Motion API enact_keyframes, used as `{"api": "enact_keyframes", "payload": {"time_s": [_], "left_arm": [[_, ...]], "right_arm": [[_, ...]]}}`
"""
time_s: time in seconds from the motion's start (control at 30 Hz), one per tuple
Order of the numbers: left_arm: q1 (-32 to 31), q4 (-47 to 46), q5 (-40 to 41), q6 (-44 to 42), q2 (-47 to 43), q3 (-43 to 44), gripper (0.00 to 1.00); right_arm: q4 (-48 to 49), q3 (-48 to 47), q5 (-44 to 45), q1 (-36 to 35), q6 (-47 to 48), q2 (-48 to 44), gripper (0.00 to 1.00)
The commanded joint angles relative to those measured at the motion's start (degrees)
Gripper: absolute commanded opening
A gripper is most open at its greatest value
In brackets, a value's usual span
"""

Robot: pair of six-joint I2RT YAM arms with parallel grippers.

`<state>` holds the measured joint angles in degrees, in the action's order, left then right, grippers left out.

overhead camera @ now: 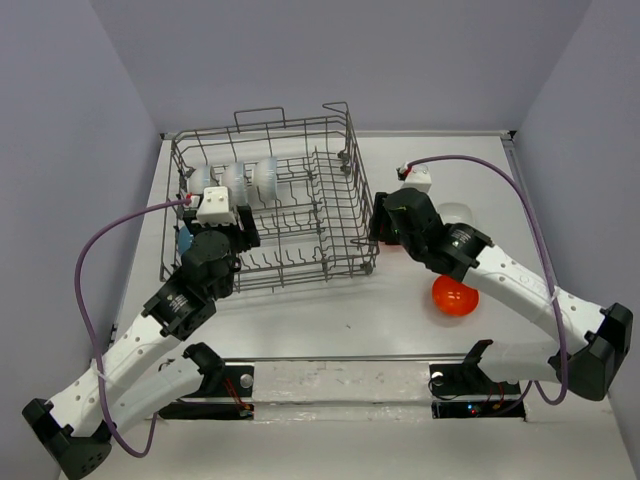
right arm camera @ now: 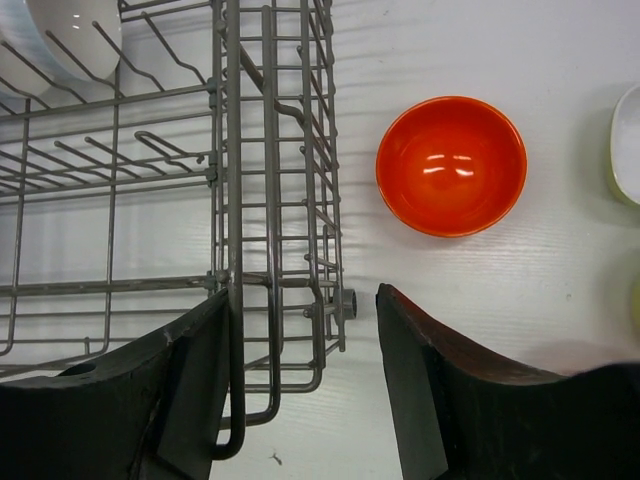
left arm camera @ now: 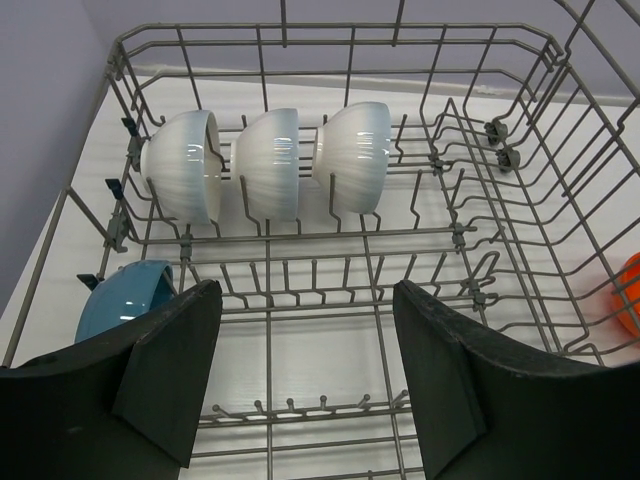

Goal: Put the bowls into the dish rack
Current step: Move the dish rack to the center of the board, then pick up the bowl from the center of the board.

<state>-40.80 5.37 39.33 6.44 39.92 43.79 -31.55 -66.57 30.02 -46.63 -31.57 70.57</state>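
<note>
The right wrist view shows an orange bowl [right arm camera: 451,165] on the table [right arm camera: 520,300], ahead of the right gripper [right arm camera: 305,385], whose jaws gape with the dish rack [right arm camera: 270,200] side wall between them, unclamped; overhead, the arm hides that bowl. The left gripper [left arm camera: 305,370], spread and empty, hangs inside the rack, with three white bowls [left arm camera: 275,165] standing on edge ahead and a blue bowl [left arm camera: 125,300] to its left
</note>
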Motion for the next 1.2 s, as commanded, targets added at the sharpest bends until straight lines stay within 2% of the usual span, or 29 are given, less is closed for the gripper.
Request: {"api": "enact_keyframes", "payload": {"time_s": [0.0, 0.27, 0.6, 0.7, 0.93, 1.0, 1.17], "left_arm": [[-0.16, -3.08, 2.41, -0.11, -1.07, -0.81, 0.78], [-0.25, -3.26, 2.86, -0.2, -1.07, -0.99, 0.78], [-0.16, -3.26, 2.94, -0.37, -1.43, -1.08, 0.78], [-0.25, -3.34, 3.21, -0.46, -1.43, -1.08, 0.79], [-0.16, -3.52, 2.86, -0.55, -1.51, -1.16, 0.79], [-0.16, -3.61, 2.59, -0.64, -1.43, -1.16, 0.79], [-0.16, -3.52, 2.42, -0.81, -1.95, -1.16, 0.79]], "right_arm": [[-2.73, -2.43, -0.49, -1.0, 1.78, -2.54, 0.63], [-1.76, -3.83, -1.54, -1.0, 2.48, -4.91, 0.66], [-2.11, -5.24, 2.49, -1.0, 3.1, -8.69, 0.67], [-2.37, -5.42, 5.13, -1.0, 3.18, -9.39, 0.68], [-4.48, -4.8, 23.12, -1.0, 2.22, -6.33, 0.71], [-4.75, -4.45, 24.21, 1.09, 1.0, -5.7, 0.72], [-4.75, -2.35, 20.26, 8.13, -0.77, -5.44, 0.75]]}}
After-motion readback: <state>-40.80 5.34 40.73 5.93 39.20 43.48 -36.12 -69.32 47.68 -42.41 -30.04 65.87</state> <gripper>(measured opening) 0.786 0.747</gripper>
